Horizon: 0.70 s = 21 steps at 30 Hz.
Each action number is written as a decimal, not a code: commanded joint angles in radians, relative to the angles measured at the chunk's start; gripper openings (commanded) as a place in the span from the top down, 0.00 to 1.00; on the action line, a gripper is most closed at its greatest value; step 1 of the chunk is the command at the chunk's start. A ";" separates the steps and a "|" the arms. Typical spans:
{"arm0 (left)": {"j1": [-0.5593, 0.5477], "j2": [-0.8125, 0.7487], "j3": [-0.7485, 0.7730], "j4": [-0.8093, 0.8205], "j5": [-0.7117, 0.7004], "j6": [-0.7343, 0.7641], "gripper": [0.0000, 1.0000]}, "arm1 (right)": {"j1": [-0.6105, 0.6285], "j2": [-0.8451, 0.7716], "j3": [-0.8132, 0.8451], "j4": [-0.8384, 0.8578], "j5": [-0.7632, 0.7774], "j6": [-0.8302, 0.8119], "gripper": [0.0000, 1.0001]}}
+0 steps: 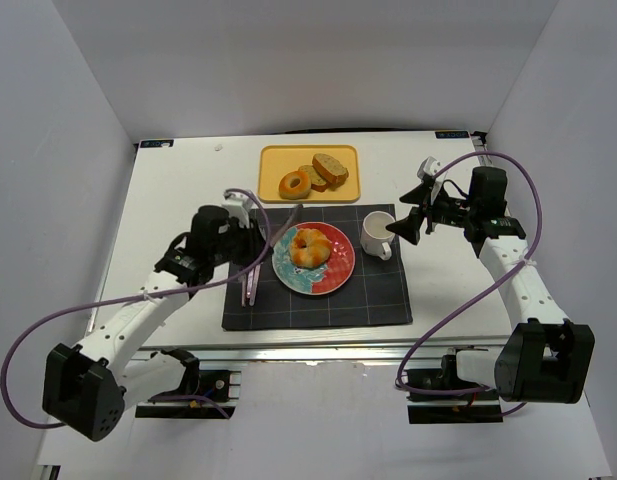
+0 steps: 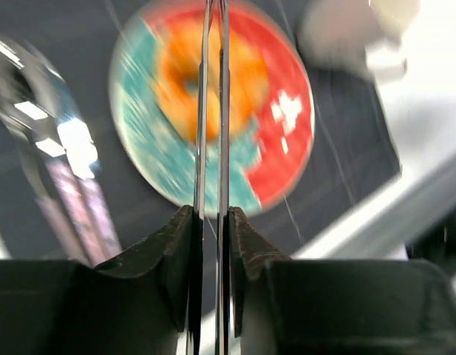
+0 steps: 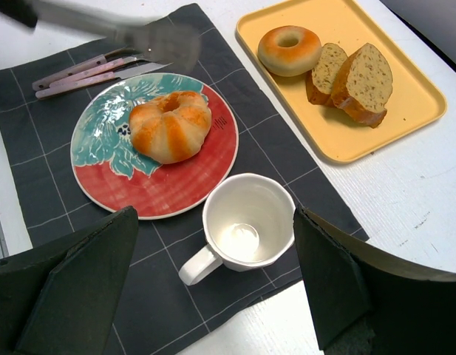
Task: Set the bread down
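Note:
The bread (image 1: pixel 310 248), a golden-brown knotted roll, lies in the middle of a red and teal plate (image 1: pixel 338 272) on a dark checked mat. It is clear in the right wrist view (image 3: pixel 171 124) and a blurred orange shape in the left wrist view (image 2: pixel 185 74). My left gripper (image 1: pixel 246 228) is shut on thin metal tongs (image 2: pixel 213 111), whose two blades reach over the plate; the jaws (image 2: pixel 211 218) press them close together. The tongs show blurred in the right wrist view (image 3: pixel 157 41), just beyond the plate. My right gripper (image 1: pixel 406 225) is open and empty above a white mug (image 3: pixel 246 222).
A yellow tray (image 1: pixel 348 190) at the back holds a smooth ring bun (image 1: pixel 294 184) and bread slices (image 1: pixel 326 168). A knife and fork with pink handles (image 1: pixel 250 282) lie on the mat (image 1: pixel 318 310) left of the plate. The mug (image 1: pixel 376 234) stands right of the plate.

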 commanded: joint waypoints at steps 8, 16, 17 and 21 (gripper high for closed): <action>0.294 0.099 0.118 -0.075 -0.207 0.144 0.94 | -0.008 -0.022 0.016 -0.004 -0.022 -0.023 0.11; 0.419 0.274 -0.055 0.305 -0.358 0.353 0.84 | -0.007 -0.025 0.016 -0.024 -0.038 -0.041 0.11; 0.429 0.298 -0.059 0.316 -0.345 0.353 0.82 | -0.008 -0.022 0.018 -0.029 -0.039 -0.046 0.11; 0.468 0.416 -0.050 0.382 -0.294 0.324 0.62 | -0.008 -0.027 0.024 -0.036 -0.039 -0.049 0.11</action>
